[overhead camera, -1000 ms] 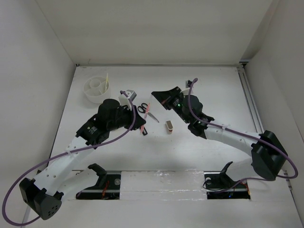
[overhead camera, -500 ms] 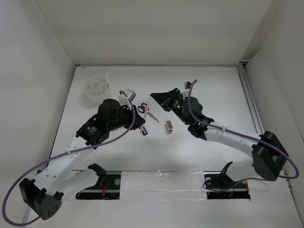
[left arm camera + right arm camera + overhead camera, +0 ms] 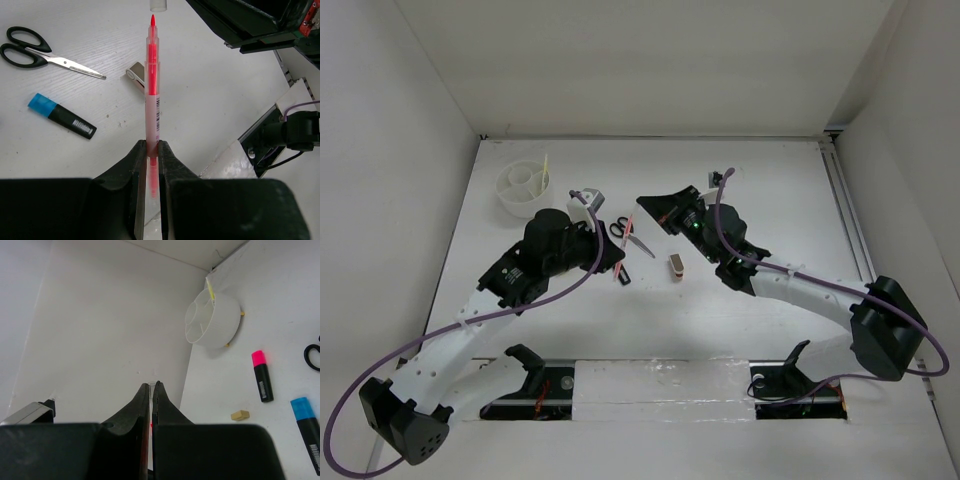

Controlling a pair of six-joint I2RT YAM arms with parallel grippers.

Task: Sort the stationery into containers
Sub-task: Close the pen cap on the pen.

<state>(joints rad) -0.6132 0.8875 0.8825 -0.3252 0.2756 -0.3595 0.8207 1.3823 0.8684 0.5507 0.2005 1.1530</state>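
Left claw: two black fingers are clamping the lower barrel of a pink pen and holding it up off the counter.
Pink pen: a slim, translucent plastic barrel with a printed barcode strip. Its bare, pointed red tip is aiming at a clear cap at the top edge of the left wrist view.
Right claw: tapered black fingers are pressing together on the clear cap, which is showing only as a thin clear sliver at their tips.
Tub: round, low, smooth white plastic with inner dividers, sitting at the far left of the counter. A thin yellow pencil is standing in one compartment by the rim.
Scissors: black loop handles and shiny steel blades, lying closed and flat.
Blue highlighter: stubby, with a black body and blue cap, lying near the scissors.
Tan-grey block: small and rectangular, lying behind the pen.
Counter: matte white.
Left wrist view only: the counter's faint grain, the pen's barcode and its bare tip.
Right wrist view only: a pink highlighter and a tiny beige eraser, lying apart below the tub.
Top view only: both arms are reaching toward the middle, with the claws close together.
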